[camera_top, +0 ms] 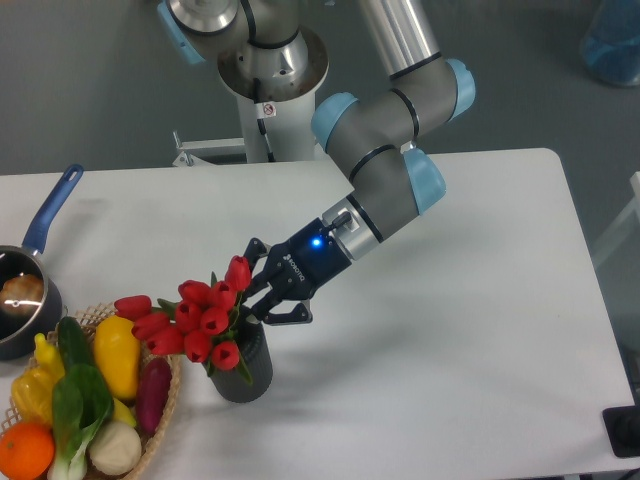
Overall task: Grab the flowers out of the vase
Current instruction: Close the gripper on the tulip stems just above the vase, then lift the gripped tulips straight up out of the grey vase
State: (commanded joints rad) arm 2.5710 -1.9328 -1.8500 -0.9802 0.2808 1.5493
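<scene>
- The desk (pixel 450 330) is white with a rounded corner at the far right; its right half is bare surface, and a grey floor lies behind it.
- The arm's white pedestal (pixel 268 110) rises just behind the far edge of the desk, with a small warning sticker on it.
- A blue translucent object (pixel 612 40) sits in the top right corner of the room, cut off by the frame; what it is cannot be told.
- At the left edge stands a dark pot (pixel 25 300) with a blue handle pointing away toward the far side; something pale lies inside it.
- A woven basket (pixel 165 400) fills the near left corner, holding a yellow pepper, a purple aubergine, leafy greens, a pale round vegetable and an orange.
- The vase (pixel 248 368) stands upright on the desk just right of the basket, dark and cylindrical.
- The flowers (pixel 200 315) are in the vase, red tulip heads leaning left so that they overhang the basket rim; 1 bud stands higher than the rest.
- The gripper (pixel 262 292) reaches down from the upper right, a blue light glowing on its wrist.
- Its black fingers (pixel 285 316) are spread apart at the right side of the bunch, just above the vase mouth; they are close against the blooms, but whether they touch the stems cannot be told.
</scene>
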